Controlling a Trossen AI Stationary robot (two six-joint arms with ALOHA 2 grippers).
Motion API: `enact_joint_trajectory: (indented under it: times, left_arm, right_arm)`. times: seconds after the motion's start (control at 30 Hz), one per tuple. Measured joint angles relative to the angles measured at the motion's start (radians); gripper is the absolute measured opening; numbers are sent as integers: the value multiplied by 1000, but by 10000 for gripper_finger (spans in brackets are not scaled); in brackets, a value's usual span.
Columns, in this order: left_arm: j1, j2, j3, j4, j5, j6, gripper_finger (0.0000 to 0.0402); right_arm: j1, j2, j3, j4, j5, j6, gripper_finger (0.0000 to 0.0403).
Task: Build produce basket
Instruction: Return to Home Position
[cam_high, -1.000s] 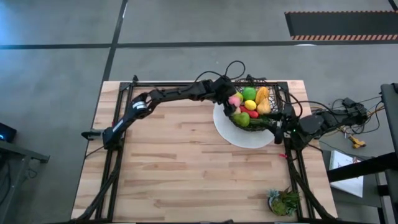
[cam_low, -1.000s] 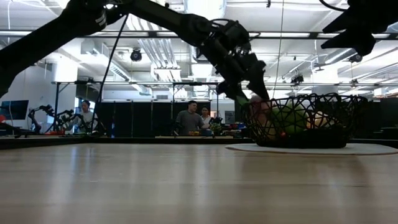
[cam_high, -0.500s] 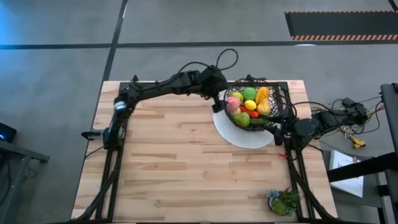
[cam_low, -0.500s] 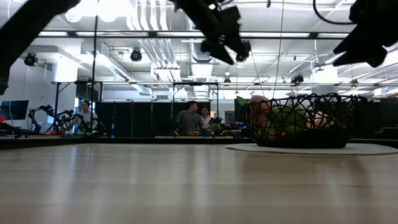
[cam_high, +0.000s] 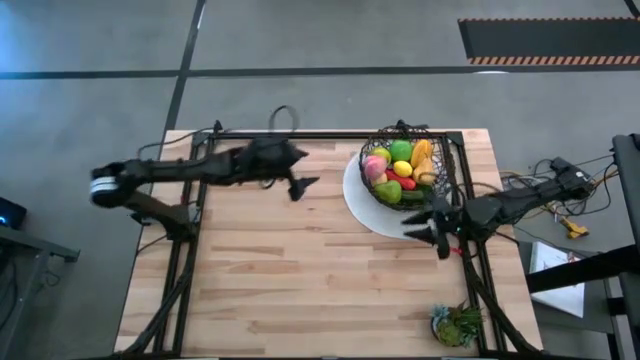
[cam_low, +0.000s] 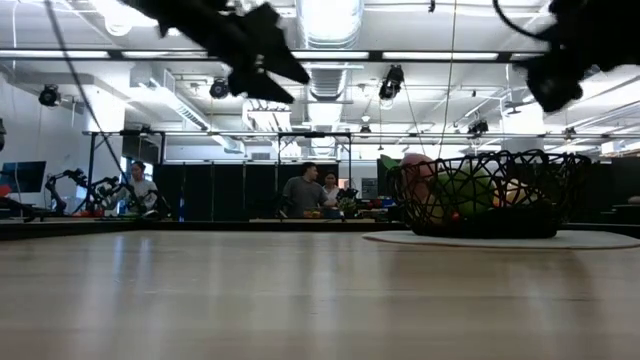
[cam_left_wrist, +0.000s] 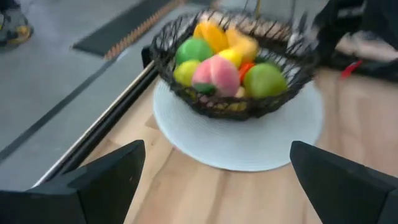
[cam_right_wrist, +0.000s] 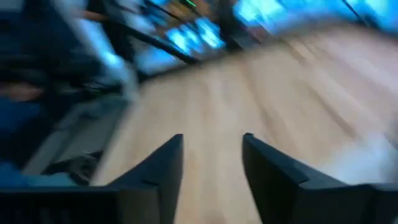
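My left gripper (cam_high: 303, 188) is hanging over the far half of the table (cam_high: 300, 270), its two fingers spread wide with nothing between them (the left wrist view is showing bare wood and the basket of fruit on the plate in the gap). It is riding high above the boards and standing well apart from the basket (cam_high: 452, 165). My right gripper (cam_high: 422, 232) is also standing parted and empty, hovering over the near rim of the white plate (cam_high: 395, 222), just beside the basket.

The basket is sitting upright on that plate, near the table's far edge on the right arm's side. Inside it I am seeing the produce piled together: a pink peach (cam_high: 376, 166), a green apple (cam_high: 401, 150), a yellow lemon (cam_high: 403, 169), an orange piece (cam_high: 423, 155), a red piece (cam_high: 408, 184) and a green pear (cam_high: 388, 190). A leafy plant tuft (cam_high: 457, 324) is lying at the near right corner.
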Motion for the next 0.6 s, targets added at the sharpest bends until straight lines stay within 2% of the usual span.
enact_joint_trajectory:
  times: [0.1,0.2,0.33,0.6]
  left_arm:
    - [-13,-139,-176,149,1,-44,384]
    - [-17,-261,-318,255,1,-75,384]
    - [-19,-418,-457,309,0,-84,384]
    - [-19,-733,-641,306,7,-103,384]
  right_arm:
    - [-7,1,-74,314,-105,-206,120]
    - [-33,-29,-115,458,-123,-323,71]
    - [-78,-88,-140,486,-122,-367,18]
    - [-101,-209,-196,482,-122,-358,9]
